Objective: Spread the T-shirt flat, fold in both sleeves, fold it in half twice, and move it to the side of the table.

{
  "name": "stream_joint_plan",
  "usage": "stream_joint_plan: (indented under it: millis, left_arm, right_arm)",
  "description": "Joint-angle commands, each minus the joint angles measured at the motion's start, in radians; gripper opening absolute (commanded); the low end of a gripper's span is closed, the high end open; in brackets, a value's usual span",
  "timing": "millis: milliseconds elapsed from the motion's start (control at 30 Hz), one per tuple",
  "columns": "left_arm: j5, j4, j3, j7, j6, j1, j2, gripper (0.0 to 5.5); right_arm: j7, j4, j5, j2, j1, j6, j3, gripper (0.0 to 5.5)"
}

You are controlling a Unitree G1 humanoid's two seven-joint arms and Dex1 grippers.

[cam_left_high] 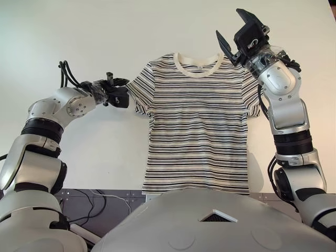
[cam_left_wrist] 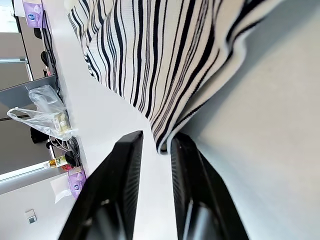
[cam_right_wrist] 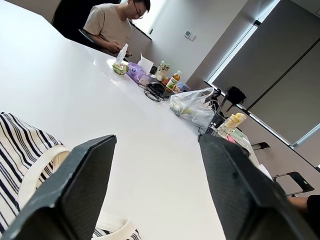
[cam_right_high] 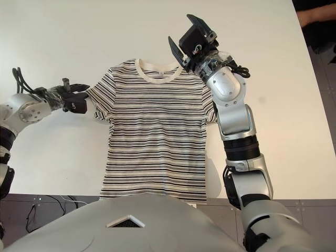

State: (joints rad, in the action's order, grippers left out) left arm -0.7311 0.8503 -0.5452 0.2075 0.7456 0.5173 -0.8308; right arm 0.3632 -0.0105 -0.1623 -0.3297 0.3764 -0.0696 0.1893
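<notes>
A: Since the T-shirt (cam_left_high: pixel 197 121) lies flat on the white bench (cam_left_high: pixel 79 31), which way does it point?
B: Collar (cam_left_high: pixel 198 65) far, hem near. Long axis runs near to far, sleeves out left and right. It sits mid-bench, and the hem reaches the near edge.
A: Anything hidden?
B: The lowest strip of the hem is cut off. The right sleeve (cam_left_high: pixel 253 102) is partly behind the right arm. The shirt's back side is unseen.
A: Left tool (cam_left_high: pixel 126 92)?
B: Low at the left sleeve (cam_left_high: pixel 139 94), aimed right. Its fingers (cam_left_wrist: pixel 125 175) are narrowly apart, with bench showing through the gap. The sleeve's edge sits right at the tips. I can't tell if it touches them, and it isn't pinched.
A: Right tool (cam_left_high: pixel 229 23)?
B: Raised over the shirt's right shoulder, just right of the collar. Its fingers (cam_right_wrist: pixel 90 175) are spread wide, holding nothing and clear of the cloth.
</notes>
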Motion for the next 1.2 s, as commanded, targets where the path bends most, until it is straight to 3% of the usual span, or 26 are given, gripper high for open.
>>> stream_joint_plan:
  millis: [33, 100, 333, 667, 1200]
  left_arm:
    - [-0.033, 0.024, -0.03, 0.03, -0.021, -0.042, 0.018, 0.43]
    - [-0.033, 0.027, -0.032, 0.03, -0.027, -0.044, 0.02, 0.12]
    - [0.017, -0.043, 0.02, -0.001, -0.048, -0.088, 0.006, 0.12]
    - [0.066, -0.453, 0.193, -0.038, -0.213, -0.252, -0.01, 0.12]
    - [0.044, -0.576, 0.163, 0.002, -0.379, -0.21, 0.23, 0.12]
  right_arm:
    - [0.011, -0.006, -0.003, 0.001, 0.022, -0.014, -0.001, 3.01]
    - [0.013, -0.002, -0.002, 0.002, 0.018, -0.016, 0.001, 3.01]
    - [0.004, 0.009, 0.0, 0.012, 0.007, -0.027, -0.002, 3.01]
    - [0.006, 0.003, 0.003, -0.01, -0.008, -0.039, -0.032, 3.01]
    - [-0.003, -0.052, -0.002, -0.014, 0.001, -0.022, -0.038, 3.01]
